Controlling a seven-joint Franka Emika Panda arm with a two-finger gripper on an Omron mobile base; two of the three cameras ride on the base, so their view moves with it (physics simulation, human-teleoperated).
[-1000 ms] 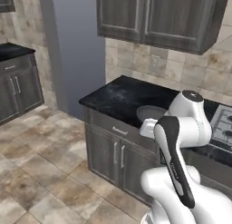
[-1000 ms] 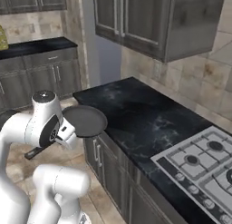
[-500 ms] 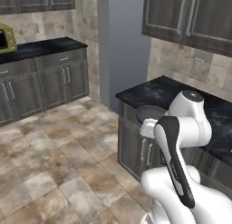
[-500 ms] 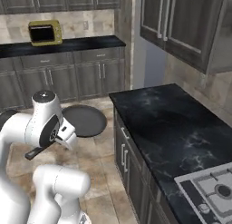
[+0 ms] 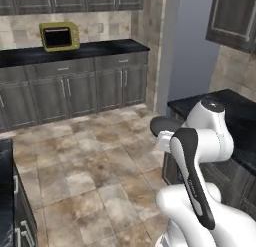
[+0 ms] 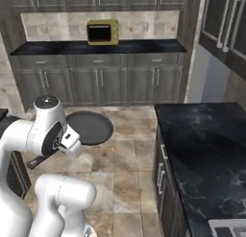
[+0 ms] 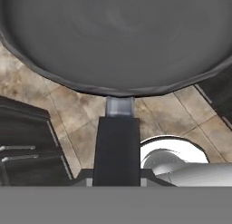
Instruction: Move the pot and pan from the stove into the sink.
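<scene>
Pan (image 6: 89, 127) is seen as the one vessel here, dark and shallow, nothing lying in its bowl (image 7: 118, 37). It is carried level above the tiled floor (image 5: 85, 166), off the left edge of the black counter (image 6: 206, 149). Its handle (image 7: 117, 148) is pinched by the gripper (image 7: 117, 180), whose jaws are closed on it. The arm is folded close above the base. One yellow microwave (image 6: 102, 31) is set on the far counter.

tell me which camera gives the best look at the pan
The hand view: the pan spreads across the upper part of the picture, its handle running down toward the gripper. The right base view shows the whole dark disc over the floor beside the arm. The left base view shows just a dark sliver past the arm.
</scene>
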